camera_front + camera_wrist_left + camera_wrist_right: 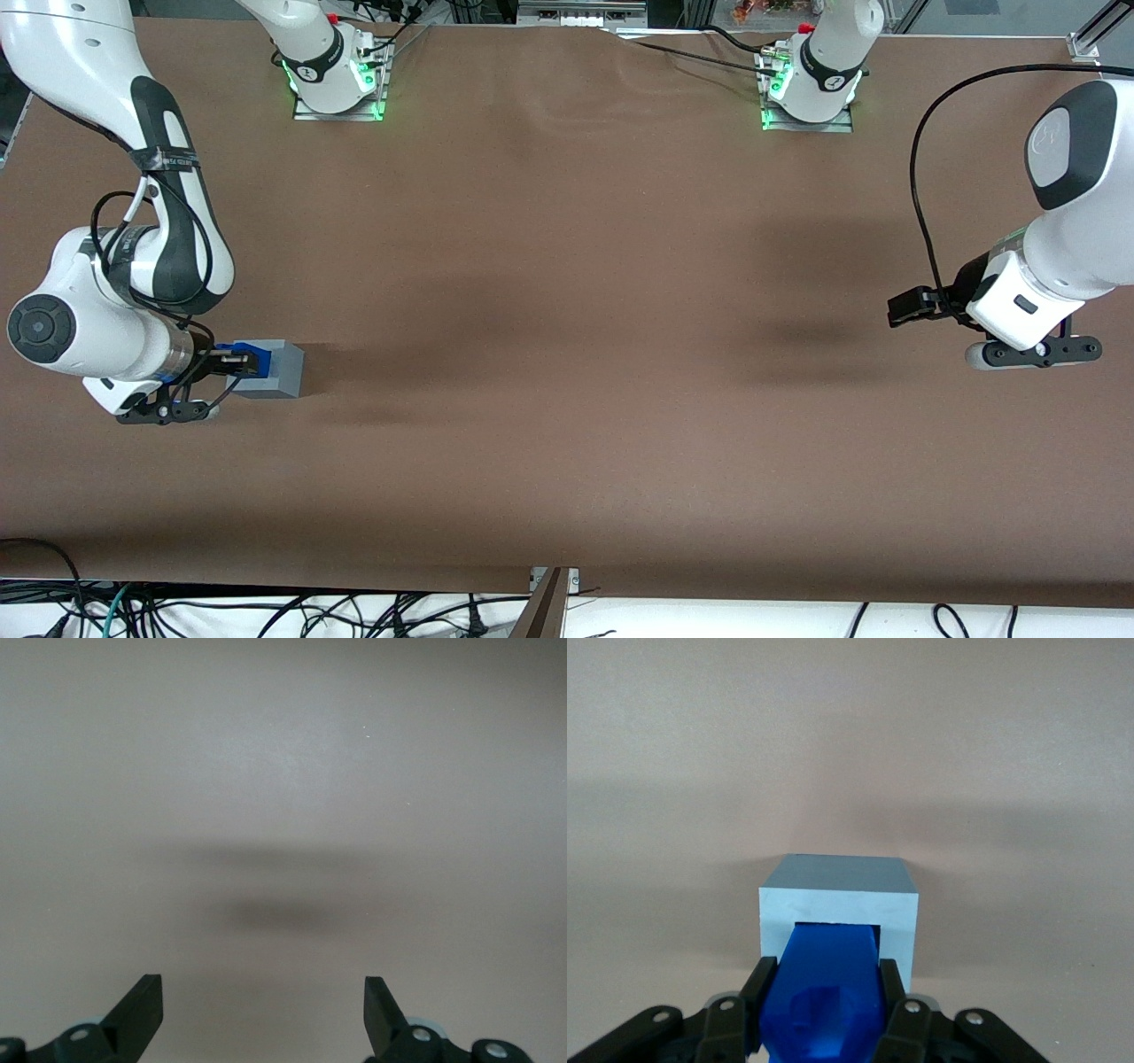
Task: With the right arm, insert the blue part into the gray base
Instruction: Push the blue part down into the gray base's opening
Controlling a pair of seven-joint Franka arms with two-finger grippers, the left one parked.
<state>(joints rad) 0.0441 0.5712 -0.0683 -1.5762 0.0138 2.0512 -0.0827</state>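
The gray base (pixel 276 369) stands on the brown table at the working arm's end. My right gripper (pixel 232 361) is right over it, shut on the blue part (pixel 244 359). In the right wrist view the blue part (pixel 828 992) sits between my black fingers (pixel 759 992), and its lower end reaches into the square recess in the top of the gray base (pixel 838 904). The recess is mostly hidden by the part.
The brown table (pixel 567 310) stretches away toward the parked arm's end. Two arm bases (pixel 337 75) with green lights stand at the table's edge farthest from the front camera. Cables lie below the table's near edge.
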